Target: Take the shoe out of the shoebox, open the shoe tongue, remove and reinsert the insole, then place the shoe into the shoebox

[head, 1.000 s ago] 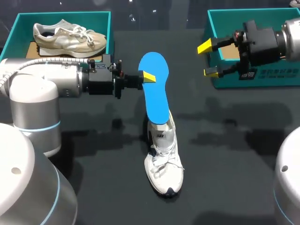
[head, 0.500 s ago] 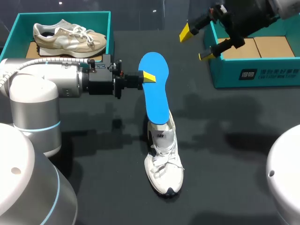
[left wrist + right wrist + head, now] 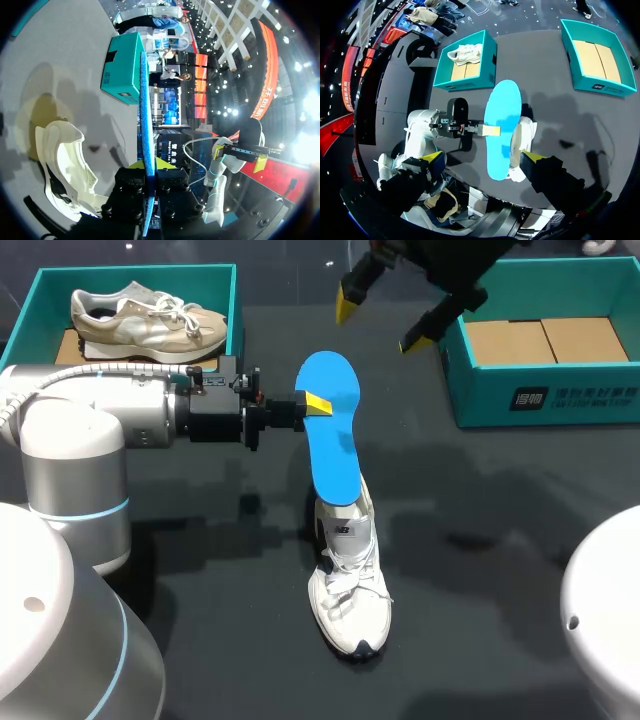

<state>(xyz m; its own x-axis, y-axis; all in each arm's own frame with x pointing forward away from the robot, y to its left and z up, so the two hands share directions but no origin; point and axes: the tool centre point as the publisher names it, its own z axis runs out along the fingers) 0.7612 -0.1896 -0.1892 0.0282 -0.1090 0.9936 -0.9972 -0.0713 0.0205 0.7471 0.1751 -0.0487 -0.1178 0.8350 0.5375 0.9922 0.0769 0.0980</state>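
Head view: the left arm comes in level from the left, wrist pointing straight across the counter. The left tool is pinched tight on the edge of the blue insole, one yellow tip lying flat on its top face. The insole is held level in the air, and its near end is above the heel of the white shoe. That shoe sits mid-counter with its toe toward the camera. The right arm is up at the far edge, and the right tool is spread wide with nothing in it, high above the counter beside the right-hand box. The left-hand box has a beige shoe in it.

Left wrist view: the insole shows edge-on, a thin blue line clamped between the fingers, with the shoe just beside it.

Right wrist view: it looks down from above, with the right tool gaping open well above the insole and the shoe. The left tool grips the insole's side.
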